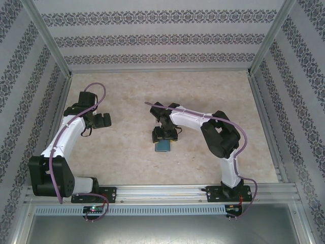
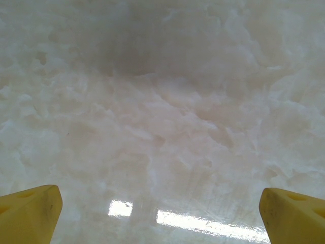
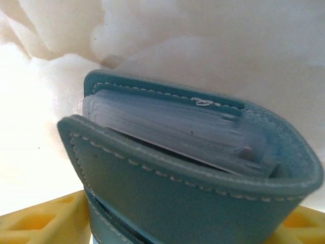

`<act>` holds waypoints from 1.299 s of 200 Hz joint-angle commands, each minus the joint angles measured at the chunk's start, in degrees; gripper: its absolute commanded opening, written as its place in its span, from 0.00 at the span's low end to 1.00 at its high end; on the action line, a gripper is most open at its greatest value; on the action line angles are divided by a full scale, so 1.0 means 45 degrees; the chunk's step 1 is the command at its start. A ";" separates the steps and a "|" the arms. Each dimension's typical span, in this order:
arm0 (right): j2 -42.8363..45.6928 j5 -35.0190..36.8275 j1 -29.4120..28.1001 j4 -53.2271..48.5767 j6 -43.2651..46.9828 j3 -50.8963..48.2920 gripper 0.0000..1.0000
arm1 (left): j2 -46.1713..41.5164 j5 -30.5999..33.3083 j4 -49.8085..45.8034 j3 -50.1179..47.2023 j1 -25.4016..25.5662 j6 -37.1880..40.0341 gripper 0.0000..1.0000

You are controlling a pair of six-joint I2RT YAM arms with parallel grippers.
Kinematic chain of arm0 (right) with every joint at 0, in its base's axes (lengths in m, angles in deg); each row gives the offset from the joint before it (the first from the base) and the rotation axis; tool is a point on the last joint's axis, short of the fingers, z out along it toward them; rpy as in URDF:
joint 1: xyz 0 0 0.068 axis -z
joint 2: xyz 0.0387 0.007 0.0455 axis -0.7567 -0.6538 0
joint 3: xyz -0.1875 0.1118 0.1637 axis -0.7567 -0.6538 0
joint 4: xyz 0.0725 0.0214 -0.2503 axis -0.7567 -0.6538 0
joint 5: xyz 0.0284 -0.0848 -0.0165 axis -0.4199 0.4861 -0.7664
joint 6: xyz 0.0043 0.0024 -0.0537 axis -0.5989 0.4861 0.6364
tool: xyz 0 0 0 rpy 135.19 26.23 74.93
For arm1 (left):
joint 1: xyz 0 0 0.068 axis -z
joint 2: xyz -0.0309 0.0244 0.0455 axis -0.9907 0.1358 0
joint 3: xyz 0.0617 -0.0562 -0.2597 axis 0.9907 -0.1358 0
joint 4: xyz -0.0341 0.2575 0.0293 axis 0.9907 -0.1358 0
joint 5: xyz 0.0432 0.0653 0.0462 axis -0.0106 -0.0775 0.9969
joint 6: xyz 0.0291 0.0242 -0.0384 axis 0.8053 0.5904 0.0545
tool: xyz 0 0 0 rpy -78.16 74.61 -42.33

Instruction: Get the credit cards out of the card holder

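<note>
The teal-blue card holder (image 3: 193,203) stands close in the right wrist view, its stitched mouth gaping toward the camera. A stack of clear plastic sleeves (image 3: 177,129) sits inside, their rounded edges showing between the two leather walls. My right gripper (image 3: 172,226) is opening around the card holder, a yellow finger (image 3: 40,218) at each side. From above, the card holder (image 1: 163,148) lies just under my right gripper (image 1: 165,138) near the table's middle. My left gripper (image 1: 104,121) hangs open to the left, its yellow fingertips (image 2: 30,213) wide apart over bare table.
The pale marbled table (image 1: 127,162) is fenced by patterned walls with metal posts on three sides. A metal rail (image 1: 162,193) along the near edge carries both arm bases.
</note>
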 commanded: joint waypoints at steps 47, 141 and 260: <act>-0.0222 0.0069 -0.0107 0.0188 0.0078 0.0242 0.78 | -0.0033 -0.0113 -0.0385 0.0298 -0.0136 0.0038 1.00; 0.2518 -0.1136 0.0740 0.1357 -0.0043 -0.1258 0.84 | -0.0169 -0.2276 0.0733 0.0739 0.2597 -0.2135 1.00; 0.3143 -0.5487 0.3250 0.6741 -0.0009 -0.5534 0.49 | 0.2989 -0.3905 0.3469 0.1180 0.7340 -0.5748 0.78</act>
